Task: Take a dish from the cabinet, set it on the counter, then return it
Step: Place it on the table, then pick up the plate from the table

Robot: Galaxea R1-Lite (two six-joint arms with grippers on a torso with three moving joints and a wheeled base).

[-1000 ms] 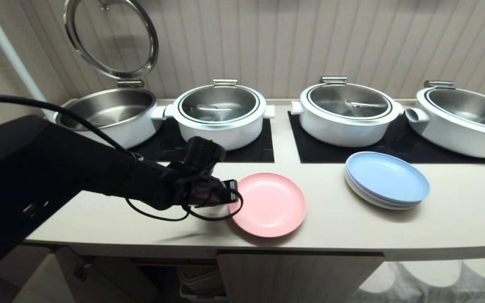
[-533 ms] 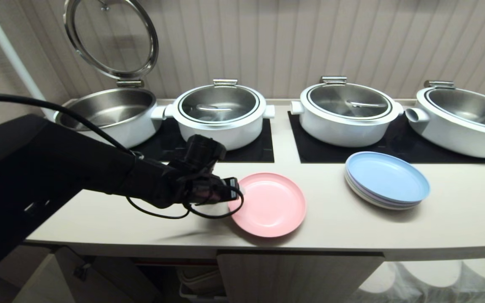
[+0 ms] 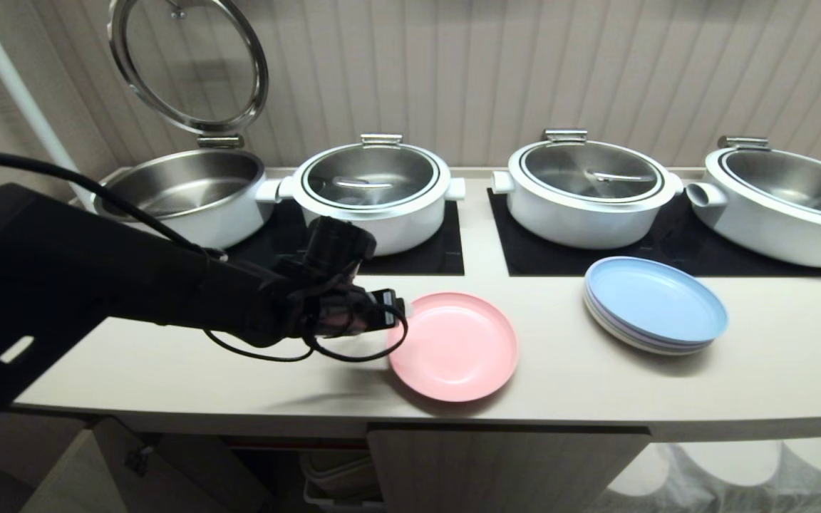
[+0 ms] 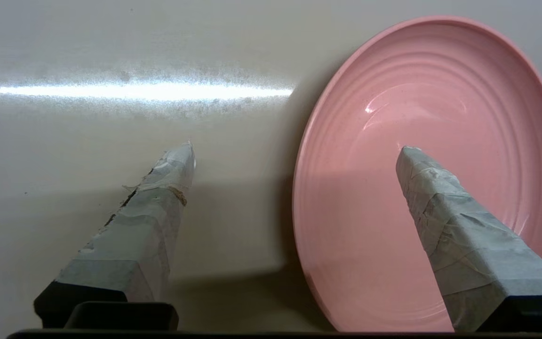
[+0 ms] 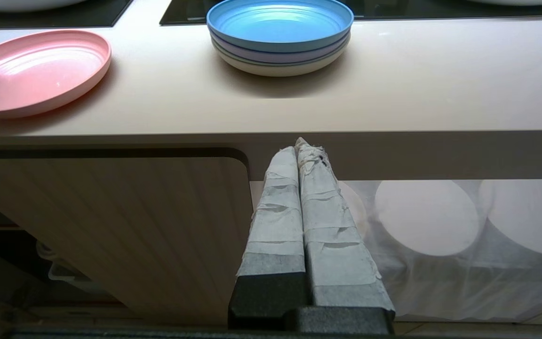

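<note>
The dish (image 3: pixel 453 347) is a pink plate lying flat on the counter (image 3: pixel 596 385), near its front edge. My left gripper (image 3: pixel 395 315) hovers at the dish's left rim and is open. In the left wrist view one taped finger (image 4: pixel 440 202) stands over the dish (image 4: pixel 440 103) and the other finger (image 4: pixel 158 197) over bare counter, with the left gripper (image 4: pixel 297 147) holding nothing. My right gripper (image 5: pixel 299 143) is shut and empty, parked below the counter edge beside the cabinet door (image 5: pixel 111 226). The cabinet (image 3: pixel 496 470) sits under the counter, open at its left side.
A stack of plates with a blue one on top (image 3: pixel 656 303) sits right of the dish. Behind stand several white pots on black cooktop panels (image 3: pixel 410 256); the leftmost pot (image 3: pixel 182 189) has its lid raised. A white bin (image 3: pixel 339 481) shows inside the cabinet.
My left arm has risen a little and drawn slightly back from the dish's rim. The dish lies where it was.
</note>
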